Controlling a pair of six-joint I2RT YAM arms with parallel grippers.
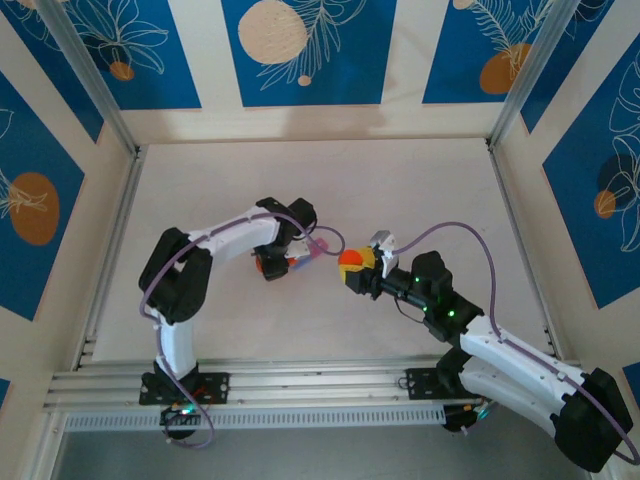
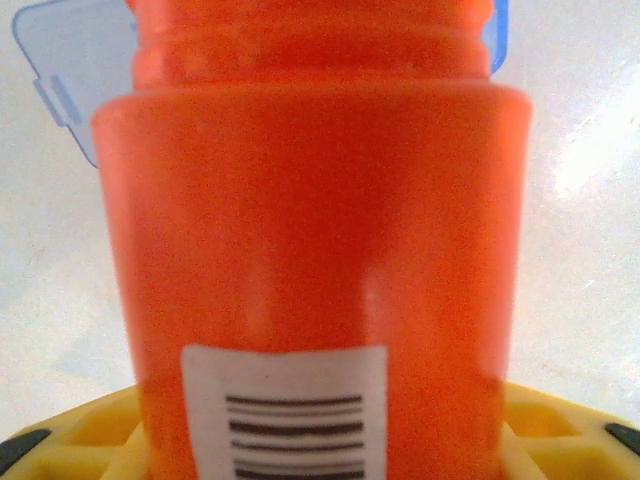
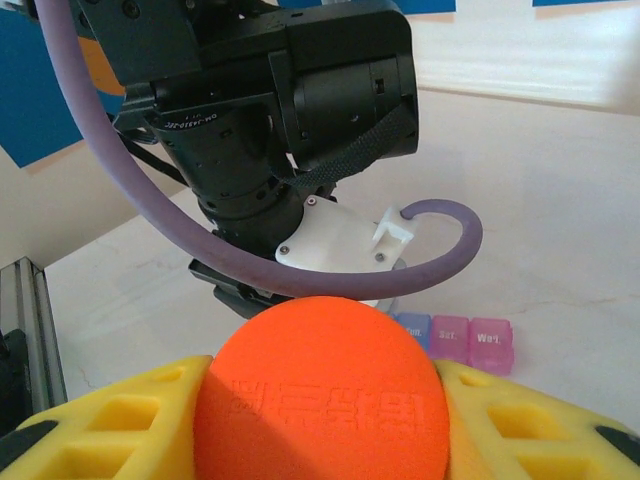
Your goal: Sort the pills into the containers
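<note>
Orange bottle [image 2: 320, 230] gripped in left jaws, cap [image 3: 320, 390] in right jaws, containers [image 3: 455, 340] between

Right hand [image 3: 322, 445] has its yellow fingers [image 3: 120, 420] clamped on a round orange cap [image 3: 318, 350] with embossed lettering, the left arm's black wrist [image 3: 270, 90] and looping purple cable [image 3: 150, 215] just beyond the hand, and the containers [image 3: 470, 343] beyond-right, flat on the worktop [image 3: 560, 240].

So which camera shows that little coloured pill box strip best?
The right wrist view: the pill box strip shows its blue, purple and pink boxes side by side. From above it is a pink speck; the left wrist view catches a blue lid behind the orange bottle.
</note>
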